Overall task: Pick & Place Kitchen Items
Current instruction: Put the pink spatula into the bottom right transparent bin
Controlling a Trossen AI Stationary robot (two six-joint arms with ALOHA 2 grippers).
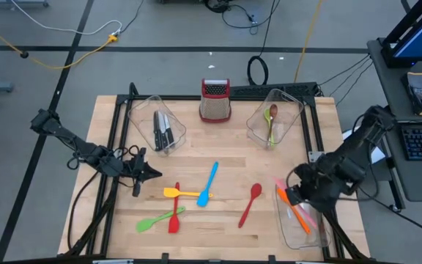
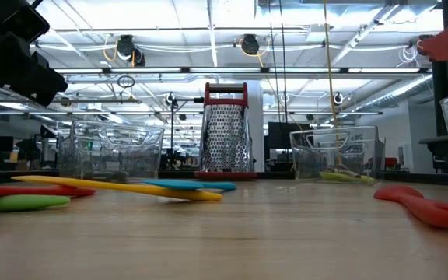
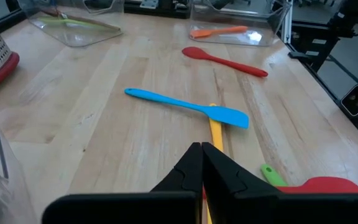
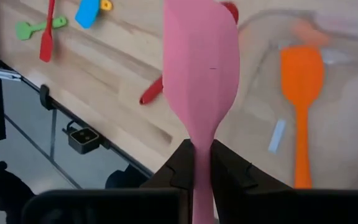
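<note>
Right pincer (image 4: 196,163): I hold the pink spatula (image 4: 201,68) by its thin handle, above the bin (image 1: 290,227) where the orange spatula (image 4: 301,93) lies.
Left pincer (image 3: 202,163): mine too, closed and empty, well above the surface (image 1: 233,165) by the yellow spatula (image 1: 182,193).
Handling: it looks light, blade probably bendy; grip the stiff handle near the blade.

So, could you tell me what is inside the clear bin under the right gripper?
An orange spatula lies in the clear bin. The right gripper holds a pink spatula above it, hiding part of the floor.
</note>
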